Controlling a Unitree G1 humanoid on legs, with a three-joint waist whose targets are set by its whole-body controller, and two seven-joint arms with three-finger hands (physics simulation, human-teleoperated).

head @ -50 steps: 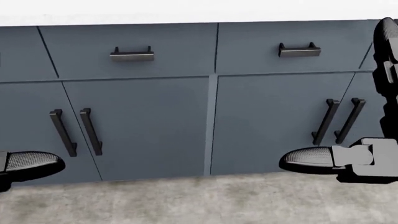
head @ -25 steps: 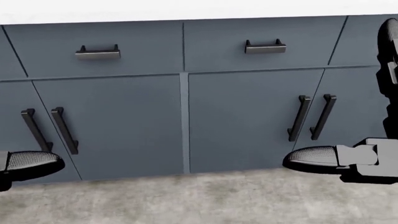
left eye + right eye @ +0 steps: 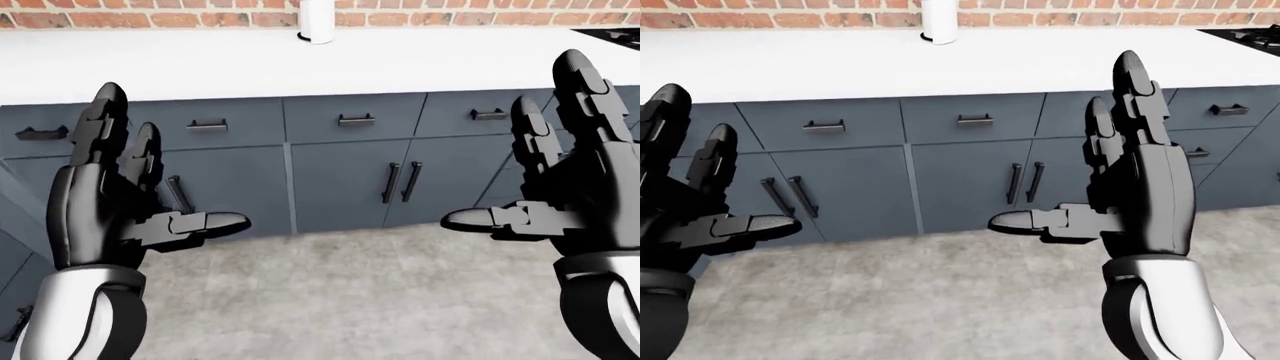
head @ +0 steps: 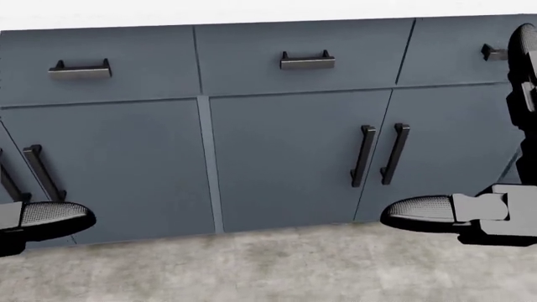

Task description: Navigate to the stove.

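A black corner of the stove (image 3: pixel 1252 34) shows at the top right edge of the right-eye view, set into the white counter (image 3: pixel 940 64). It is far to the right of me. My left hand (image 3: pixel 170 161) is raised at the left of the left-eye view, fingers spread and empty. My right hand (image 3: pixel 1065 142) is raised at the right, fingers spread and empty. In the head view the two thumbs show, the left thumb (image 4: pixel 50 217) and the right thumb (image 4: pixel 420 214), low before the cabinet doors, and fingers of the right hand at the right edge.
Blue-grey base cabinets (image 3: pixel 340 180) with black handles run under the counter. A white cylinder (image 3: pixel 317 21) stands on the counter against a red brick wall (image 3: pixel 150 19). Grey floor (image 3: pixel 350 300) lies between me and the cabinets.
The whole head view has shifted: the cabinets slide to the left in the picture, so the camera has moved to the right. Both hands keep their pose.
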